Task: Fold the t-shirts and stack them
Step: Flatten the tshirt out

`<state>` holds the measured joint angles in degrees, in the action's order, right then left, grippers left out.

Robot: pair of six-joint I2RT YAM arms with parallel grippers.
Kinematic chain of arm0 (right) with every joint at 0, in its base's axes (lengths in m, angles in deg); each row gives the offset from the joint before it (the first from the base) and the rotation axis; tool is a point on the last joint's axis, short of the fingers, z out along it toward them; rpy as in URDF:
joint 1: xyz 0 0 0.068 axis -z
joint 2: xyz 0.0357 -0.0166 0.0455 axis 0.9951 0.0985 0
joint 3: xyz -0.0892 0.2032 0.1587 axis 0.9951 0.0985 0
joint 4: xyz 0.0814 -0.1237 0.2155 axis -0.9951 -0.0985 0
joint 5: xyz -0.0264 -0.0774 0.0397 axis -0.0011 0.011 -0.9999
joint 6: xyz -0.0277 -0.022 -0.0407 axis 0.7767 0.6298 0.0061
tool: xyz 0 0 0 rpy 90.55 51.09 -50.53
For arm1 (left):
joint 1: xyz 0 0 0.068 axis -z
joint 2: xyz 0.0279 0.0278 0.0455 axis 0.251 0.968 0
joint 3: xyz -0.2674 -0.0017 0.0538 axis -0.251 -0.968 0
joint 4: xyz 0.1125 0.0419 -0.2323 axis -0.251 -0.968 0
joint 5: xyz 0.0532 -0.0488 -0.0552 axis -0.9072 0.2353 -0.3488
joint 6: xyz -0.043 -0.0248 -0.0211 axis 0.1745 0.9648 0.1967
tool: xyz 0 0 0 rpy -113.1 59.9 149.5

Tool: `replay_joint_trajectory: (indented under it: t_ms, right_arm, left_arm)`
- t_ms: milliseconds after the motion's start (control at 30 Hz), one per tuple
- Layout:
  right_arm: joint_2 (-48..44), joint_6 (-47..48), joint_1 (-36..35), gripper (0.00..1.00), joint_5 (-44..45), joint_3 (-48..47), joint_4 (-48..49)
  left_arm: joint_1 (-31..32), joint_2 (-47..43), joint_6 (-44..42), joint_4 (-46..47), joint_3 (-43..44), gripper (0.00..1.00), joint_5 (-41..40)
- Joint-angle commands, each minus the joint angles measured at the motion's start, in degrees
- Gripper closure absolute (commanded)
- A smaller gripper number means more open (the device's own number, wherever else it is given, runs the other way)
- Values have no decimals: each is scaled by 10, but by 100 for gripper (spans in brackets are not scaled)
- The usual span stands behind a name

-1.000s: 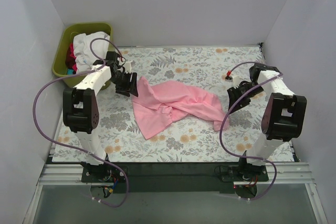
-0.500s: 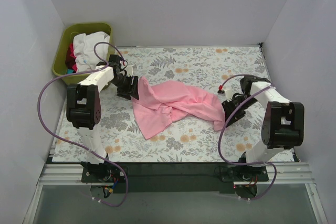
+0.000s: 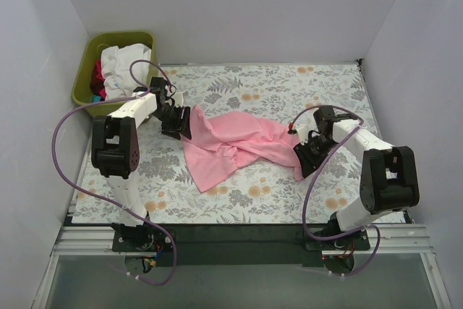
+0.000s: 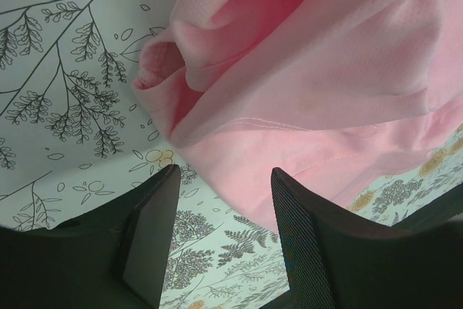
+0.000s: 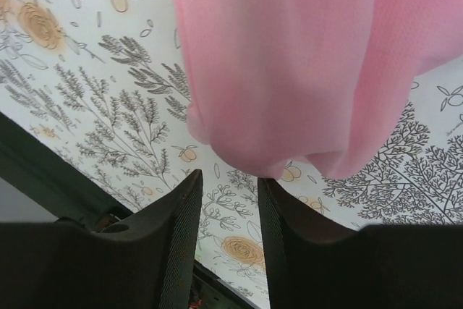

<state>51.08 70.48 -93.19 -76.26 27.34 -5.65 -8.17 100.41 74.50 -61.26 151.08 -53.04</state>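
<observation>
A pink t-shirt (image 3: pixel 239 144) lies crumpled across the middle of the floral table. My left gripper (image 3: pixel 185 122) is open at the shirt's upper left corner; in the left wrist view the pink cloth (image 4: pixel 304 85) lies just ahead of the spread fingers (image 4: pixel 152 229), not between them. My right gripper (image 3: pixel 301 162) is open at the shirt's right end; in the right wrist view the pink hem (image 5: pixel 289 70) hangs just past the fingertips (image 5: pixel 181 222), with only table between them. More shirts, white and red, sit in the green bin (image 3: pixel 88 63).
The green bin stands at the table's back left corner, against the left wall. White walls close in the table on three sides. The table's dark front rail (image 3: pixel 239 235) runs between the arm bases.
My right gripper has moved left and toward me, from beside the shirt down to its right end. My left gripper has shifted slightly at the shirt's upper left corner.
</observation>
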Motion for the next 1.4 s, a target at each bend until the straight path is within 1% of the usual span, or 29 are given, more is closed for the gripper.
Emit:
replay_joint_trajectory:
  t_ms: [0, 167, 367, 467, 500, 633, 733, 767, 800, 833, 900, 933, 967, 1200, 1367]
  right_arm:
    - [6, -39, -9, 56, 52, 8, 43]
    - [11, -55, -22, 54, 81, 13, 57]
    - [27, -76, -35, 55, 68, 8, 65]
    - [20, -84, -43, 56, 69, 5, 64]
    - [20, -85, -44, 55, 67, 7, 63]
    - [28, -92, -50, 46, 58, 17, 65]
    - [43, -95, -55, 47, 68, 17, 71]
    - [47, -95, -54, 50, 74, 18, 74]
    - [49, -93, -54, 58, 86, 17, 75]
    - [52, -93, -54, 71, 93, 14, 73]
    - [47, -92, -54, 84, 106, 14, 73]
    - [38, -90, -54, 94, 108, 13, 70]
    - [34, -90, -54, 99, 113, 8, 71]
    - [4, -80, -52, 99, 124, -2, 59]
    - [6, -79, -50, 99, 116, -7, 55]
  left_arm:
    - [-2, -40, -5, 10, -7, 48, 2]
    - [-2, -40, -6, 14, -10, 48, -1]
    - [-2, -39, -3, 16, -10, 48, -1]
    - [-2, -42, -5, 14, -14, 48, -2]
    - [-2, -44, -5, 16, -15, 48, -4]
    - [-2, -44, -6, 18, -19, 48, -4]
    - [-2, -46, -1, 21, -23, 48, -5]
    - [-2, -47, 2, 21, -23, 48, -6]
    - [-2, -47, 3, 23, -23, 48, -7]
    - [-3, -46, 4, 23, -21, 48, -6]
    - [-3, -43, 10, 22, -16, 48, -5]
    - [-4, -43, 11, 22, -11, 48, -3]
    - [-4, -42, 14, 23, -9, 48, 1]
    - [-4, -25, 17, 31, -3, 49, 16]
    - [-4, -7, 22, 42, 12, 55, 14]
